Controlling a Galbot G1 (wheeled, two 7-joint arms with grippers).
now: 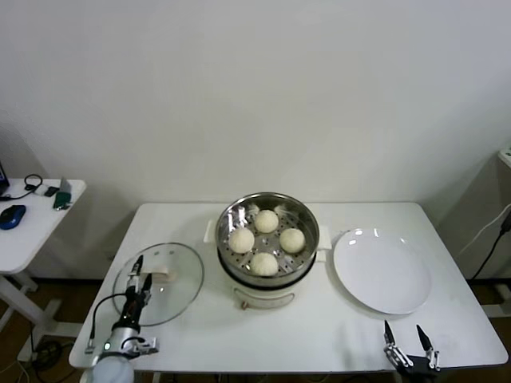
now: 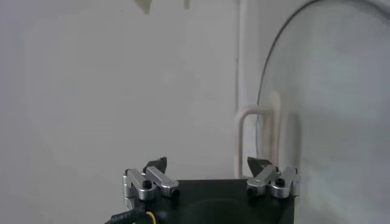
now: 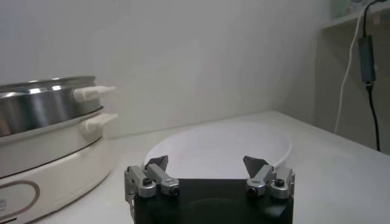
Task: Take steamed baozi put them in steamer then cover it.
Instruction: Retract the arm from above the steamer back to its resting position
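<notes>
Left gripper (image 1: 137, 275): jaws apart, empty, poised over the near-left edge of the round clear glass lid with metal rim (image 1: 180, 299), which lies flat on the white desk (image 1: 319, 335). Its cream-white bar handle (image 1: 162, 274) sits just beyond the jaws. The lid is judged rigid, fairly heavy, slippery and breakable; the bar handle is the only sound hold.

To the right of those jaws, the shiny round stainless-steel steamer basket on its white pot base (image 1: 306, 217) already holds four small cream-white dough buns (image 1: 266, 220), judged soft and light, and is not yet covered. The lid must be lifted over the steamer's rim and side handle.

Further right, a flat white plate (image 1: 383, 271) lies bare, just ahead of the right gripper (image 1: 408, 337), idle at the near edge, jaws apart.
</notes>
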